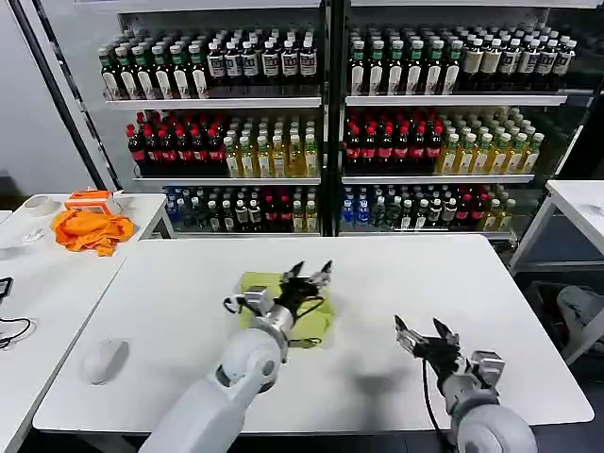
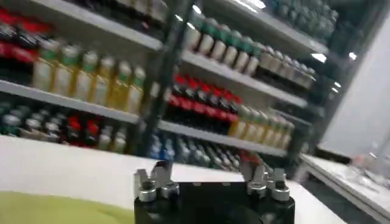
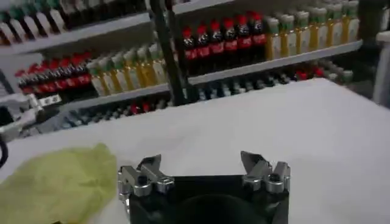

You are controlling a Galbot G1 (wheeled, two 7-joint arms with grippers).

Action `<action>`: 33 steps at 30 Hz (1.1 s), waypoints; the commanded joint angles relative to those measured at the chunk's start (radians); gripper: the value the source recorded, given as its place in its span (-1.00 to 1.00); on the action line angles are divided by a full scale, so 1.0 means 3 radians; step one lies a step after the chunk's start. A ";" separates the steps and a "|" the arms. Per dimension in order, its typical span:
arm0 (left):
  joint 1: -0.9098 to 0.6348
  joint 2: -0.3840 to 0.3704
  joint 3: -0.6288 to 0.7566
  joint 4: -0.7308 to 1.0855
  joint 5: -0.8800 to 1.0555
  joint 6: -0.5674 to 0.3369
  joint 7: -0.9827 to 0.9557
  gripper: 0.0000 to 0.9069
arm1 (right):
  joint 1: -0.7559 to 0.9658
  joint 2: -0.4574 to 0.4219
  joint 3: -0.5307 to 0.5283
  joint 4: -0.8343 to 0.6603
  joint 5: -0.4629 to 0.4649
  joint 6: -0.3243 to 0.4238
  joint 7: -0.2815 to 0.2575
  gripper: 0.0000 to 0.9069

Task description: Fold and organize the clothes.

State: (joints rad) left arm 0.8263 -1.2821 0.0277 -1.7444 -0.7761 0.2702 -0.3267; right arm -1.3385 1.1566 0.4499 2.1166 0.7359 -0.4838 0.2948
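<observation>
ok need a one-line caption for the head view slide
Folded T-shirt on the white table, left pincer open above it, right pincer open beside it, drink shelves behind.

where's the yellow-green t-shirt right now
In the head view the T-shirt lies bunched near the middle of the white table, under the open left hand; the open right hand hovers to its right.

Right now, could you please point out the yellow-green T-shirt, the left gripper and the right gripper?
T-shirt [image 1: 314,327]: head view, folded cloth's right edge.
Left gripper [image 1: 309,275]: head view, between its open fingertips.
Right gripper [image 1: 422,329]: head view, between its open fingertips.
</observation>
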 commanded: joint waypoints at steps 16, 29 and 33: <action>0.1395 0.0286 -0.1268 -0.0706 0.0385 -0.0335 0.0034 1.00 | 0.1669 0.0551 -0.1038 -0.1690 0.0611 0.0071 -0.0161 1.00; 0.1454 0.0288 -0.1303 -0.0703 0.0401 -0.0358 0.0050 1.00 | 0.1858 0.0790 -0.1128 -0.2196 0.0396 0.0162 -0.0111 -1.00; 0.1463 0.0288 -0.1304 -0.0696 0.0399 -0.0365 0.0053 1.00 | 0.1882 0.0784 -0.1124 -0.2219 0.0381 0.0177 -0.0107 -1.00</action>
State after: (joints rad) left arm 1.2343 -1.1996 -0.3429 -1.9429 -0.6623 0.1669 -0.3118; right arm -0.8303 1.3560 0.1349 1.5590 0.8665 -0.4396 0.2613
